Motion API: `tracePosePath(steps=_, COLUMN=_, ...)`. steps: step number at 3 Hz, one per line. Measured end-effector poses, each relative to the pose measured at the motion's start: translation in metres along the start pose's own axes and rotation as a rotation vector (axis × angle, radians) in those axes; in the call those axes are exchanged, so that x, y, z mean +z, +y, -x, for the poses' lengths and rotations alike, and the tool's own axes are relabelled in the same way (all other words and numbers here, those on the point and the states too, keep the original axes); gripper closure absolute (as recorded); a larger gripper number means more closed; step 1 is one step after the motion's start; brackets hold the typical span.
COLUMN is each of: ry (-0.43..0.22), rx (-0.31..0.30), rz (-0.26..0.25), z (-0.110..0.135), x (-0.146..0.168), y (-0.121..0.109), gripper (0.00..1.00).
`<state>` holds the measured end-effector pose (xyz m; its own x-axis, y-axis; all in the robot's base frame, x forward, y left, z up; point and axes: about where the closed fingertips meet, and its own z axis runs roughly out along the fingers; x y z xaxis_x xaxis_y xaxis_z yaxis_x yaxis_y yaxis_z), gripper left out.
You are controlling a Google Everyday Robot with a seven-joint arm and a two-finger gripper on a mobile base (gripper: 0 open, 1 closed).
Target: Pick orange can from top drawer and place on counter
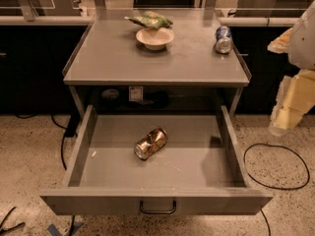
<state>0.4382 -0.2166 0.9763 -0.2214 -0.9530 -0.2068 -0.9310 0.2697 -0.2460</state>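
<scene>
The orange can (151, 143) lies on its side in the middle of the open top drawer (98, 200), which is pulled out toward me with its dark wire handle (158, 208) at the front. The grey counter (113, 58) is above it. My gripper (290, 107), pale yellow and white, hangs at the right edge of the view. It is outside the drawer, to the right of the cabinet and higher than the can. It holds nothing that I can see.
On the counter stand a white bowl (154, 37) with a green bag (150, 19) behind it, and a blue and silver can (223, 39) lying at the back right. Black cables (275, 166) loop on the speckled floor on both sides. Dark side counters flank the cabinet.
</scene>
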Motion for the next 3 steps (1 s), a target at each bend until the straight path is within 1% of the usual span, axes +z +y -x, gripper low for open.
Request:
tracePosePath(steps=1, ry=0.000, rx=0.000, rz=0.000, z=0.000, x=0.000, y=0.000, gripper=0.00)
tracePosePath(steps=2, ry=-0.015, rx=-0.050, rz=-0.009, z=0.011, x=0.010, y=-0.003, gripper=0.00)
tracePosePath(steps=3, ry=-0.059, rx=-0.145, rz=0.009, z=0.036, x=0.035, y=-0.007, gripper=0.00)
